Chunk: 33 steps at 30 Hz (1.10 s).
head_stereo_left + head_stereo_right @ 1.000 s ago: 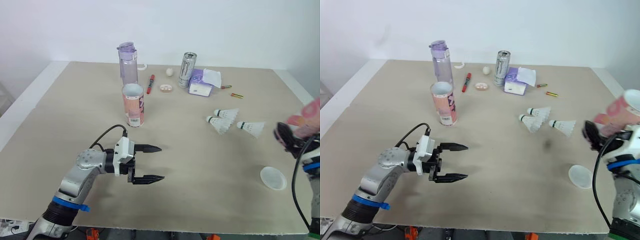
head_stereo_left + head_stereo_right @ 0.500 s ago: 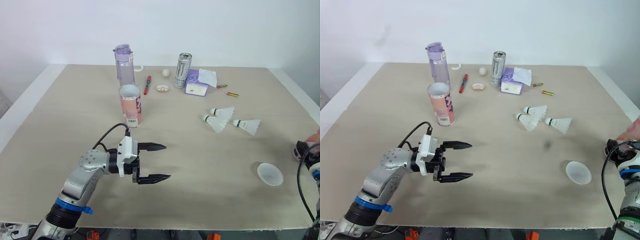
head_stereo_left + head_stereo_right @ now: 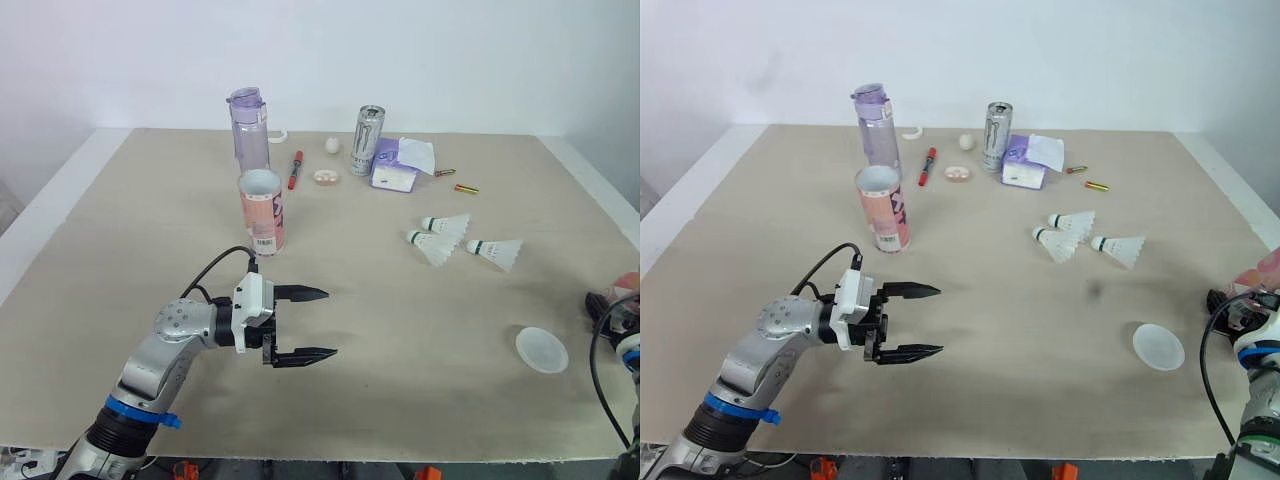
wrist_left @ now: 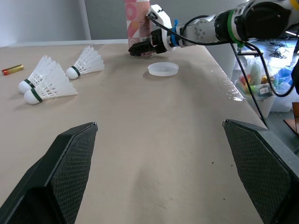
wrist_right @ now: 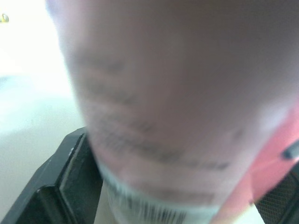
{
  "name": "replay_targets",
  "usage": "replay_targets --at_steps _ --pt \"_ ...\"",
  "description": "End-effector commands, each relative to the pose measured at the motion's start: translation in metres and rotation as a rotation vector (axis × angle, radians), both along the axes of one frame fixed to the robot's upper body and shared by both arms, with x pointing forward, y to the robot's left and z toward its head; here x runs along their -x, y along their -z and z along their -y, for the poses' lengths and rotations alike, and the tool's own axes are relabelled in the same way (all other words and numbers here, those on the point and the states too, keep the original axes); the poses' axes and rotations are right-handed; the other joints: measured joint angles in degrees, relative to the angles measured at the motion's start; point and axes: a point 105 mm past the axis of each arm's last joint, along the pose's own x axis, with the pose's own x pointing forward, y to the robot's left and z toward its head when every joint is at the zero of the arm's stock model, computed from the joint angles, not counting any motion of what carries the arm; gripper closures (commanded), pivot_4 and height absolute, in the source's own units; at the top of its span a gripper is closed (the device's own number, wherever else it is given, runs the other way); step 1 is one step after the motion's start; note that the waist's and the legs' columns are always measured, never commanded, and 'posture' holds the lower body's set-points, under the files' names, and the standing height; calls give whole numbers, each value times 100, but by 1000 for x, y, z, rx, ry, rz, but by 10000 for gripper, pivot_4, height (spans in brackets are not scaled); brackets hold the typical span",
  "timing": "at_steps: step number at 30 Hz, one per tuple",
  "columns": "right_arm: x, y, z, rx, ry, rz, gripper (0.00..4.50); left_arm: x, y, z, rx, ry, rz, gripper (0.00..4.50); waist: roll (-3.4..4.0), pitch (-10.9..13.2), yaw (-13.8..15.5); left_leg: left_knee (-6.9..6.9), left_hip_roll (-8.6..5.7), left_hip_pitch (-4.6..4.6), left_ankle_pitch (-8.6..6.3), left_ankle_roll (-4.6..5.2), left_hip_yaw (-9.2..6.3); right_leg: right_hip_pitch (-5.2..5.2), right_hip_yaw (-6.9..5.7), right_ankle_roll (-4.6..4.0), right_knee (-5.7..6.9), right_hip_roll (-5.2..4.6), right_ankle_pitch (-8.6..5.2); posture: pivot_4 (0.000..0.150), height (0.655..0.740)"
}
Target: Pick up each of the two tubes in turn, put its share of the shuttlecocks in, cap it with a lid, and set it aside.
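One pink tube (image 3: 263, 211) stands upright and open-topped on the table's left-middle. My left gripper (image 3: 330, 323) hovers open in front of it, nothing between its fingers. Three white shuttlecocks (image 3: 448, 223) (image 3: 432, 247) (image 3: 495, 253) lie at the right-middle. A white lid (image 3: 541, 350) rests flat near the right front. At the table's right edge my right gripper (image 4: 141, 47) is shut on the lower end of the second pink tube (image 4: 138, 18), which it holds upright. That tube (image 5: 177, 93) sits close against the right wrist camera, between the fingers (image 5: 60, 186).
Along the back stand a purple water bottle (image 3: 248, 128), a drink can (image 3: 368, 140) and a purple tissue pack (image 3: 398, 170). A red pen (image 3: 296, 168), a small ball (image 3: 332, 145) and two batteries (image 3: 467, 188) lie near them. The table's right edge (image 3: 600, 200) is beside my right arm.
The camera has shifted. My right gripper with its tube has dropped lower and out toward the table's right edge. The left gripper stays open in about the same place.
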Motion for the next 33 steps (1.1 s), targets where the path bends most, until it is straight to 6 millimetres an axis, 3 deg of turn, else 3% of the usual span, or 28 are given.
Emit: replay_targets --at_steps 1,11,21,25,33 --pt "4 -17 1 32 -2 52 351 5 -6 3 4 22 30 0 1 0 0 0 0 0 0 0 0 -1 1 0 0 0 0 1500 7400" --pt "29 -26 -16 86 -45 37 351 3 -2 4 -4 32 23 0 3 -2 3 1 1 1 0 0 0 -1 3 -1 0 2 1 1500 7400" --pt "68 -51 -60 205 -316 -84 351 0 1 -4 -9 -3 11 0 11 -4 17 -5 4 -2 -3 -3 -1 -7 3 4 0 -6 -9 1500 7400" --pt "66 -56 -104 222 -533 -98 351 -4 1 -7 -14 -22 15 0 7 -2 11 -3 8 2 -4 -4 -8 -10 3 -1 -1 -8 -6 1500 7400" --pt "23 -76 -205 325 -1041 83 351 -29 -4 -17 29 -232 67 0 -18 13 15 -2 12 0 -4 -4 -9 -13 -2 -7 -1 -9 -2 1500 7400"
